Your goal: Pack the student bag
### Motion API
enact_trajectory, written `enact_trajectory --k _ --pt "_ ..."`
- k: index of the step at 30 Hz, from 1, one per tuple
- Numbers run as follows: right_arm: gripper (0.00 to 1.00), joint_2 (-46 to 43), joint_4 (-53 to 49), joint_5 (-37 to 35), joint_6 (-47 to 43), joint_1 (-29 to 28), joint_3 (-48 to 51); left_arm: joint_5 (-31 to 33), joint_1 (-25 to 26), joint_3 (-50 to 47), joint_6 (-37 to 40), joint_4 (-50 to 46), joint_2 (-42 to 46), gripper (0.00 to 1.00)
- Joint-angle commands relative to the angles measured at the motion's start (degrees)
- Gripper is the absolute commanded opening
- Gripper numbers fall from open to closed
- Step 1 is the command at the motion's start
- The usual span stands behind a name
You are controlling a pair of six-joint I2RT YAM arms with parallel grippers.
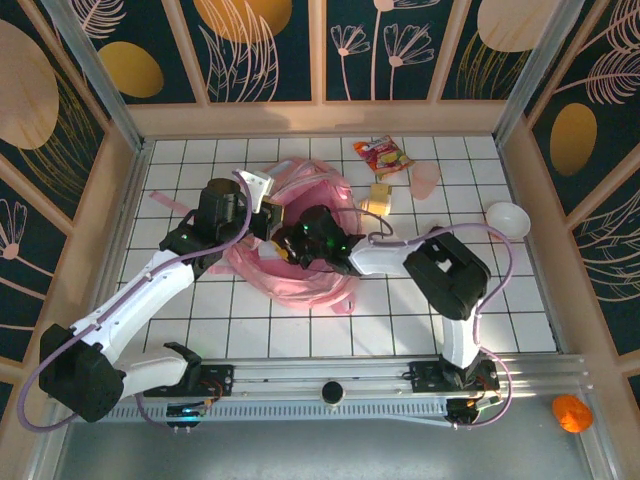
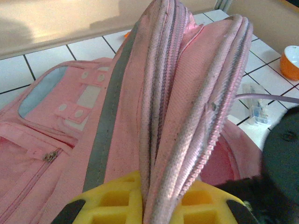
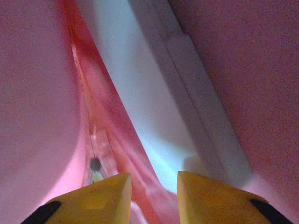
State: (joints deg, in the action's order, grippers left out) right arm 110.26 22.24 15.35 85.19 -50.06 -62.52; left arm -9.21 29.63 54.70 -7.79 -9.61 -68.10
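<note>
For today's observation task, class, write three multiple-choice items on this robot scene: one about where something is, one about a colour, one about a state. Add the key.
1. Where is the white bowl?
A. inside the student bag
B. on the tiles, right of the bag
C. on the tiles, left of the bag

2. What colour are the fingers of the left gripper?
A. yellow
B. blue
C. white

3. How is the left gripper?
A. open above the tiles
B. shut on the white bowl
C. shut on the bag's zipped rim

Key:
1 B, the top view shows it on the tiles, apart from the bag.
2 A, the left wrist view shows yellow fingers.
3 C, the fingers pinch the rim fabric between them.
</note>
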Motion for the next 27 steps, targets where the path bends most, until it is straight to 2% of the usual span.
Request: enact_trajectory --k 1,6,12,18,27 --pt "0.30 3.4 3.9 0.2 -2.7 1.1 -5.2 -3.8 0.0 2.1 -0.4 13.0 2.2 0.00" --pt "0.29 6.0 3.8 0.5 -4.6 1.8 -8.1 -2.8 0.0 2.1 -0.3 12.8 2.2 0.00" --pt "0.37 -1.8 -0.1 -2.9 -6.6 1.5 -1.6 -1.6 0.0 1.8 0.0 12.2 2.5 0.00" --pt "0.42 -7.7 -5.3 -8.0 -15.3 1.3 2.4 -1.8 0.0 1.4 -0.4 12.6 2.6 0.00" --pt "0.42 -0.1 -8.9 -9.8 -24.7 1.9 -4.1 -2.5 -0.1 1.5 -0.1 12.9 2.9 0.00"
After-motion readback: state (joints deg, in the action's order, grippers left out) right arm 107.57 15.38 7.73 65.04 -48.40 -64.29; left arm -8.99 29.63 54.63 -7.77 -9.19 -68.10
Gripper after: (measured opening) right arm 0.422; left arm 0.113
